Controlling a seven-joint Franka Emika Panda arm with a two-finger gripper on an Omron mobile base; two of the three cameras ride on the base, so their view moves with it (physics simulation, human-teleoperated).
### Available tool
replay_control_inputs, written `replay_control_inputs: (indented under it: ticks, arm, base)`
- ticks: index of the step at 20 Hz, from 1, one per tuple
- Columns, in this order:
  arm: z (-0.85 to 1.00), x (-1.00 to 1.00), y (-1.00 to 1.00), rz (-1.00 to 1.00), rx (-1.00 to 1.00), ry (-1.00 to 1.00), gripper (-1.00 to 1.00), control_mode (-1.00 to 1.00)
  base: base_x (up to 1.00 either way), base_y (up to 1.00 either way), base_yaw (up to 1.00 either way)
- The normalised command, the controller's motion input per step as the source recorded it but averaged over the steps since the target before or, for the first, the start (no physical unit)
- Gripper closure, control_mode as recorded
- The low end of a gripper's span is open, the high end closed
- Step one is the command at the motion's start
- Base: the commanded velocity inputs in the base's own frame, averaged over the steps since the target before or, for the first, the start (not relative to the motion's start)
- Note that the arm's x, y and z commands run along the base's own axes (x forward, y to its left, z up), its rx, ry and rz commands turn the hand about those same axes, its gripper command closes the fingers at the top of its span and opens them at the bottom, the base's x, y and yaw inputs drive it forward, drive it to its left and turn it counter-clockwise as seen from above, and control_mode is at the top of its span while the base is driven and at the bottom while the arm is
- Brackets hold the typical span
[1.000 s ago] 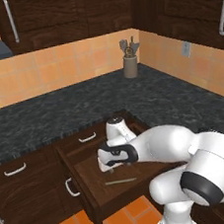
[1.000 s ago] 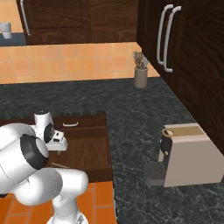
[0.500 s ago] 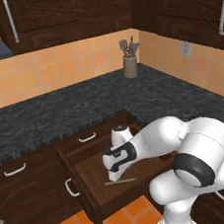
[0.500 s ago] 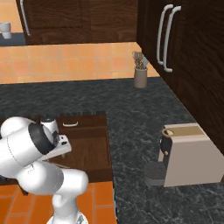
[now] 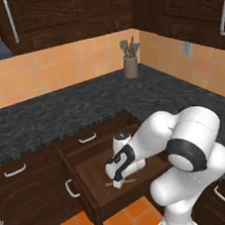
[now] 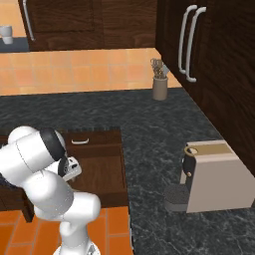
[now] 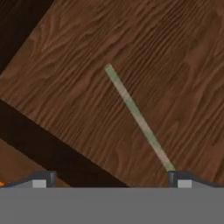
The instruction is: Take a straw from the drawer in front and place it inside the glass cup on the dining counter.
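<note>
Claw spread apart, low inside the pulled-out drawer, reaching for the grasp. Straw flat on the drawer floor, one end beside the right fingertip, not between them.

Open drawer: straw flat on wooden floor.
</note>
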Motion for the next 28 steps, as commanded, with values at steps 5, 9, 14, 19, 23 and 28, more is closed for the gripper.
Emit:
replay_control_inputs:
  ticks: [5,9,14,19,23,28]
  arm:
    - [-0.12,0.37,0.03,0.12,0.05,0.00,-1.00,-1.00]
    - [-0.27,0.34,0.19,0.10,0.01,0.00,-1.00,-1.00]
    - [-0.33,0.28,0.17,0.07,0.00,0.00,-1.00,-1.00]
    - [-0.32,0.37,0.21,0.04,0.00,0.00,-1.00,-1.00]
    - [-0.37,0.31,0.19,0.02,0.00,0.04,-1.00,-1.00]
    - [-0.49,0.18,0.29,0.03,-0.05,0.03,-1.00,-1.00]
  base:
    - [0.00,0.00,0.00]
    - [0.00,0.00,0.00]
    - [0.00,0.00,0.00]
    - [0.00,0.00,0.00]
    - [0.00,0.00,0.00]
    - [0.00,0.00,0.00]
